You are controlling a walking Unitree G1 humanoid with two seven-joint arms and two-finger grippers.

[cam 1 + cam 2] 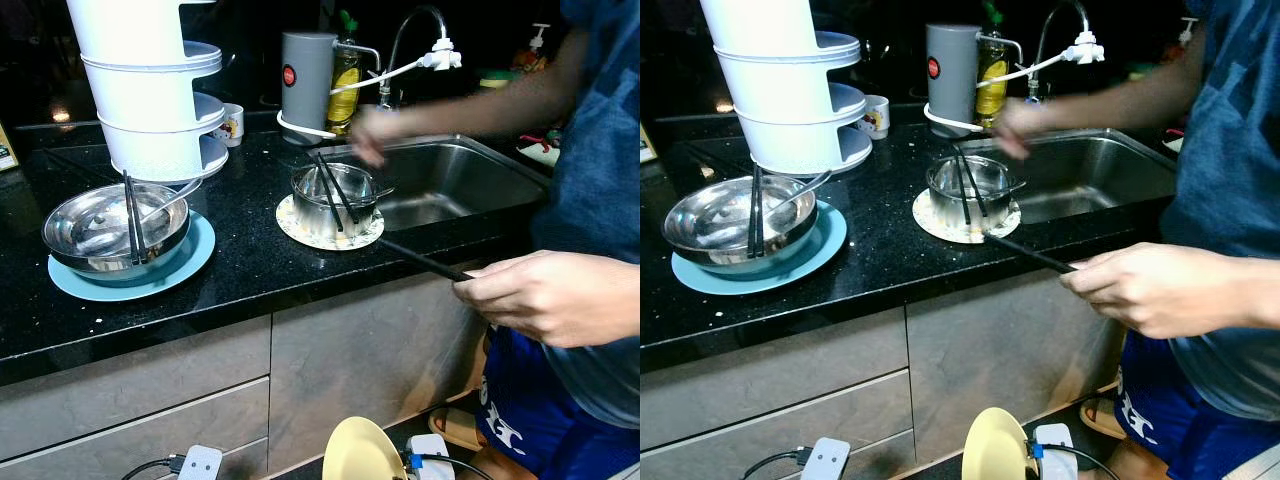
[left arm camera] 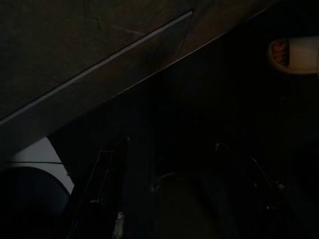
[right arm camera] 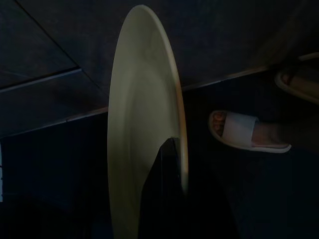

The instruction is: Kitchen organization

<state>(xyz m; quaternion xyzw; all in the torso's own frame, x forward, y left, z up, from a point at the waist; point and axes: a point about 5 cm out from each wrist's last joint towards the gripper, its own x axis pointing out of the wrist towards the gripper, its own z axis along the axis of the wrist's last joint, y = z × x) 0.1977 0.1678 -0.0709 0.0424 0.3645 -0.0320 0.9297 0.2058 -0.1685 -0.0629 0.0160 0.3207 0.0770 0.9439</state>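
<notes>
A: How far along is it?

B: Early, I'd judge. The right gripper (image 3: 167, 164) is clamped on a yellow plate (image 1: 362, 450), held low before the cabinets. A steel bowl (image 1: 105, 232) on a blue plate (image 1: 190, 260) sits on the left of the counter (image 1: 240, 270), a small pot (image 1: 335, 200) by the sink (image 1: 450, 175).

A: Room to move?

B: Tight. A person (image 1: 600, 200) stands right, one hand (image 1: 550, 295) over the counter's near edge. Left gripper (image 2: 169, 194) hangs idle in shade, fingers apart, empty.
</notes>
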